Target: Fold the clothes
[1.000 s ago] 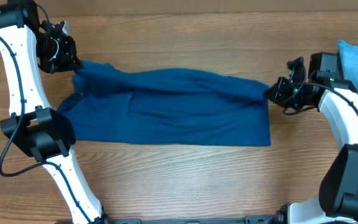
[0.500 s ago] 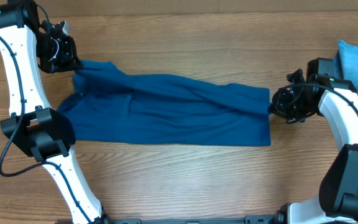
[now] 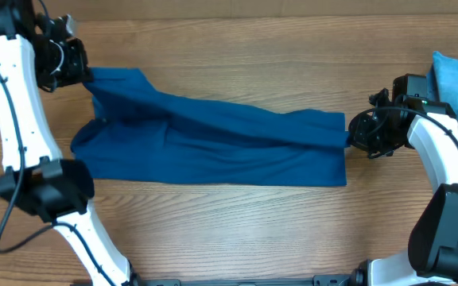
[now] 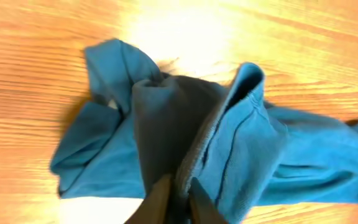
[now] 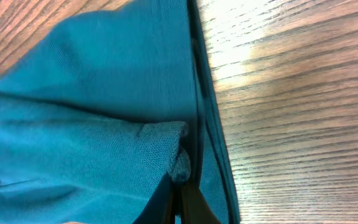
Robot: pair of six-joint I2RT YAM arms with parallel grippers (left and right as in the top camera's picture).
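My left gripper (image 3: 82,73) is closed to a narrow pinch on the far left corner of the large plain deep-blue knit shirt (image 3: 213,147). In the left wrist view my two fingers stand almost together with a gathered ridge of the knit caught between them. The cloth fans out from the tips in folds, and a ribbed edge runs up the right side of the bunch. My right gripper (image 3: 350,137) is likewise clamped nearly closed, on the shirt's right edge near its far corner. In the right wrist view a small rolled nub of fabric sits just ahead of my fingertips, and a seamed hem runs straight away from them beside bare wood. The shirt lies stretched lengthwise across the middle of the light-brown wooden table (image 3: 237,48) between my two arms. Its far edge slants from the corner I hold at upper left down to the one I hold at right, with long creases following that line. Its near edge lies flat and fairly straight on the table. At the table's right edge, beyond my right arm, sits a heap of lighter blue fabric (image 3: 456,79), apart from the shirt.
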